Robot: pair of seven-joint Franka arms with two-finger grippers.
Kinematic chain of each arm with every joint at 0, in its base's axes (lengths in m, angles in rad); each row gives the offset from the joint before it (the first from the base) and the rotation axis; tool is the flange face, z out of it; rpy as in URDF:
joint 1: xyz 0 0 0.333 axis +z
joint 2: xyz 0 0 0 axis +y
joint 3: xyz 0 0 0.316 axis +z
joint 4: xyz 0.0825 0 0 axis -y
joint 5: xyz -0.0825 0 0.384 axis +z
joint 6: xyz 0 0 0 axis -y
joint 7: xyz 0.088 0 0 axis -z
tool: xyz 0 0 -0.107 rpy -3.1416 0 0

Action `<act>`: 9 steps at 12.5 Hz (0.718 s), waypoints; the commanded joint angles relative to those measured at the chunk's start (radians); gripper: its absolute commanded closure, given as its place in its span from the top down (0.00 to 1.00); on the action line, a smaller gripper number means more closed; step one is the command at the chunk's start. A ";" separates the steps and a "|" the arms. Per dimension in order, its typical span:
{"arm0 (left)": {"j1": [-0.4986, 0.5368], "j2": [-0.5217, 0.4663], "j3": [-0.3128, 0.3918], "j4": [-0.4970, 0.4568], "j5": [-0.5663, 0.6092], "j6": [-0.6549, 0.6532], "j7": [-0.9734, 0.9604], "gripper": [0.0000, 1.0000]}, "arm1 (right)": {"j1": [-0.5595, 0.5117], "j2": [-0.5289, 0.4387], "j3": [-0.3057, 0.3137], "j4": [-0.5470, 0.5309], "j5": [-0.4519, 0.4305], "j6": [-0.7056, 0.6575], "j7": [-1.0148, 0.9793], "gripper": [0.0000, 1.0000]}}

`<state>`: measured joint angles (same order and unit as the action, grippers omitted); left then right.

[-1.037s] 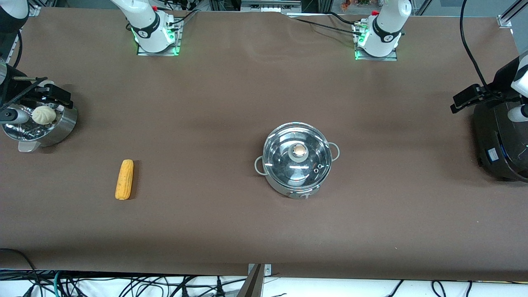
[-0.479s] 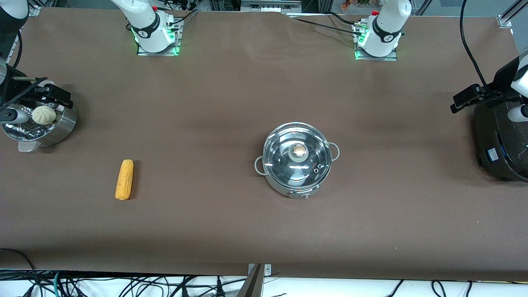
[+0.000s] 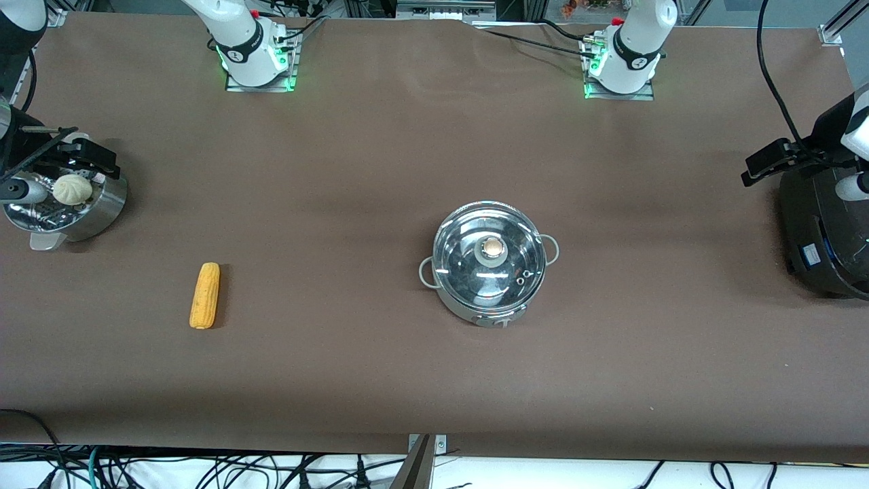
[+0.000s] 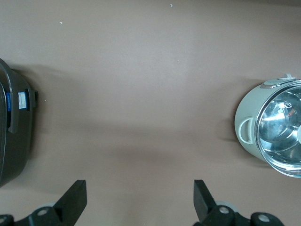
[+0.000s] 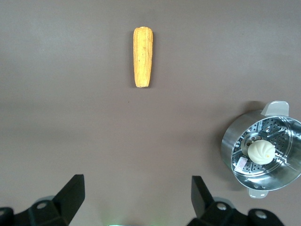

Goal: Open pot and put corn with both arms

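The steel pot point(image 3: 489, 261) stands mid-table with its glass lid and tan knob point(image 3: 493, 249) on. It also shows in the left wrist view point(image 4: 273, 127). The corn point(image 3: 205, 295) lies on the table toward the right arm's end, nearer the front camera than the steamer pan; it also shows in the right wrist view point(image 5: 143, 57). My left gripper point(image 4: 139, 186) is open and empty, high over bare table between pot and black appliance. My right gripper point(image 5: 137, 181) is open and empty, high over bare table, apart from the corn. Both arms wait.
A steel steamer pan point(image 3: 102, 210) with a white bun point(image 3: 72, 189) stands at the right arm's end of the table. It also shows in the right wrist view point(image 5: 230, 146). A big black appliance point(image 3: 815, 231) stands at the left arm's end.
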<state>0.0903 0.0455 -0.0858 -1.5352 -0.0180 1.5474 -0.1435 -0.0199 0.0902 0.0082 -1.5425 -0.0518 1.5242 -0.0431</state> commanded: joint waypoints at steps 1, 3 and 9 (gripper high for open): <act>0.006 -0.001 -0.005 0.012 -0.007 -0.016 -0.002 1.00 | 0.003 0.008 -0.001 0.021 -0.007 -0.003 0.012 1.00; 0.006 -0.001 -0.006 0.012 -0.007 -0.016 -0.002 1.00 | 0.003 0.008 -0.001 0.021 -0.007 -0.003 0.012 1.00; 0.005 0.004 -0.008 0.015 -0.010 -0.010 0.010 1.00 | -0.003 0.008 -0.004 0.021 -0.007 0.013 0.012 1.00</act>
<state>0.0903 0.0455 -0.0864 -1.5352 -0.0180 1.5474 -0.1431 -0.0201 0.0902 0.0078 -1.5425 -0.0518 1.5269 -0.0416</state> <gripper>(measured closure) 0.000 0.000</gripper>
